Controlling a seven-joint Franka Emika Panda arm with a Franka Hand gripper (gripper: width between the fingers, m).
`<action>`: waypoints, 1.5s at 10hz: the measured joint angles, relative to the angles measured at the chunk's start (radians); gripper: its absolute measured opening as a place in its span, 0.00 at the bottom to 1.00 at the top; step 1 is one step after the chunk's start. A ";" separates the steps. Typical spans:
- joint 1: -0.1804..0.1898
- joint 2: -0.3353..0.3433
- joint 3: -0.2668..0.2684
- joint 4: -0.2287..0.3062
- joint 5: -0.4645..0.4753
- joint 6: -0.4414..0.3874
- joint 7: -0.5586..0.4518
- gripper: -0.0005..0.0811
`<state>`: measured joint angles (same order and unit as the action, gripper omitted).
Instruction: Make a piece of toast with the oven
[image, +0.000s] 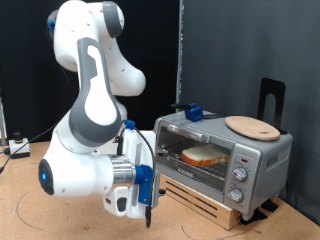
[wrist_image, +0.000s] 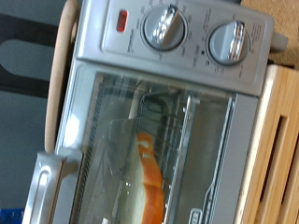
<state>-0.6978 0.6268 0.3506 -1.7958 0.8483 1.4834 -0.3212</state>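
Note:
The silver-grey toaster oven (image: 222, 156) stands on a slatted wooden base at the exterior view's right, its glass door shut. The piece of toast (image: 204, 155), pale with an orange-brown crust, lies inside on the wire rack, seen through the glass. My gripper (image: 150, 212) hangs low in front of the oven's lower left corner, fingers pointing nearly level toward the oven, with nothing seen between them. The wrist view shows the oven (wrist_image: 103, 37) close up, its knobs (wrist_image: 163, 25), the glass door and the toast (wrist_image: 148, 179) behind it. The gripper's fingers do not show in the wrist view.
A round light-wood plate (image: 252, 126) lies on top of the oven. The slatted wooden base (image: 215, 203) sits under it. A black stand (image: 271, 98) rises behind the oven. A blue object (image: 194, 112) sits at the oven's back left. Cables lie at the far left.

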 joint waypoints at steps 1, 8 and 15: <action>0.003 0.026 0.006 0.029 0.005 0.000 0.002 0.99; 0.109 0.222 0.024 0.275 -0.059 -0.089 0.167 0.99; 0.183 0.242 0.040 0.233 -0.023 0.033 0.171 0.99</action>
<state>-0.5145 0.8684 0.3908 -1.5629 0.8257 1.5164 -0.1503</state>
